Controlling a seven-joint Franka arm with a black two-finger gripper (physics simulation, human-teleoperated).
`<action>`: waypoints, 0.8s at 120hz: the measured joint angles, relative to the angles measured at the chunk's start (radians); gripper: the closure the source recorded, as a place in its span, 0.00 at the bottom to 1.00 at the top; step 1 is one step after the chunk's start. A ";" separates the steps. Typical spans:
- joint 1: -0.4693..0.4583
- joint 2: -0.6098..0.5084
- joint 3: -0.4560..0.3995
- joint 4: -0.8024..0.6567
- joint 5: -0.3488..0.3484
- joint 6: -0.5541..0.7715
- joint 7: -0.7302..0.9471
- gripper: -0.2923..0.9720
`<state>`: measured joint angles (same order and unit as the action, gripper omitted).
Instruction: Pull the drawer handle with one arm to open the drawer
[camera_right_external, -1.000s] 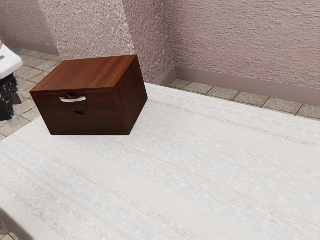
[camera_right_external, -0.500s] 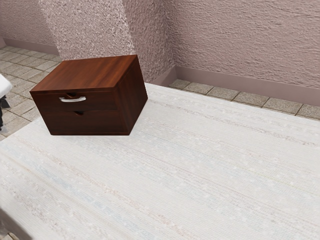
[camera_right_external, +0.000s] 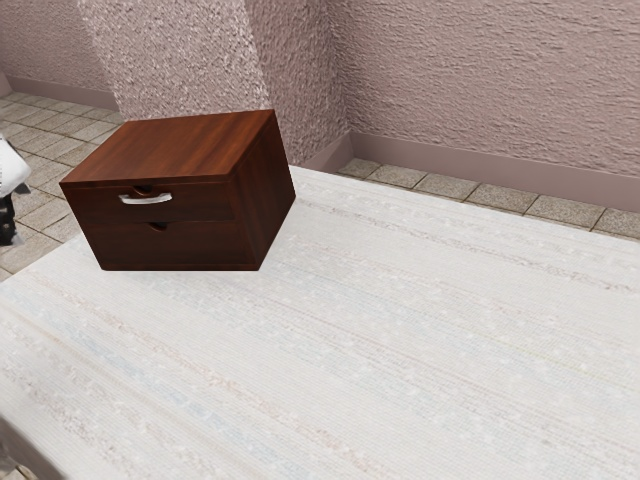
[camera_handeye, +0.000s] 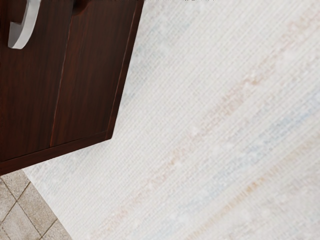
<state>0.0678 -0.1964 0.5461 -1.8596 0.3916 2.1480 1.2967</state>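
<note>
Mahogany-dark wood with a reddish grain makes up the cabinet (camera_right_external: 200, 150), a low box with two fronts stacked on the face it turns toward the exterior view's left. The upper drawer (camera_right_external: 185, 203) carries a curved silver handle (camera_right_external: 146, 198), set at about the middle of the drawer's width. This drawer sits flush with the lower drawer (camera_right_external: 170, 243) beneath it, so it reads as shut. A small dark notch shows at the top edge of each front.

The cabinet stands on a pale, whitish counter (camera_right_external: 420, 340) with faint streaks running across it. It is close to the counter's edge, where grey floor tiles (camera_right_external: 60, 125) begin behind and beside it. A rough pinkish wall (camera_right_external: 480, 70) rises behind the cabinet.

At the very edge of the exterior view, well out from the cabinet's drawer face, I can make out a sliver of the white arm (camera_right_external: 8, 170) and under it a scrap of the black tool (camera_right_external: 5, 215). It is apart from the handle and touches nothing on the cabinet. Whether the tool is spread or pressed together I cannot tell.

From the wrist camera I look down the drawer face: the handle's silver end curves off the dark wood, the cabinet's lower corner meets the counter, and a patch of tiles lies past the counter's edge.
</note>
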 joint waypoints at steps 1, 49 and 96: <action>0.001 0.002 0.000 0.000 0.000 0.004 0.001 0.23; -0.001 0.104 -0.001 0.054 -0.021 0.093 0.052 0.23; -0.001 0.228 -0.013 0.116 -0.096 0.130 0.098 0.23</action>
<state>0.0670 0.0314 0.5328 -1.7437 0.2952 2.2784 1.3943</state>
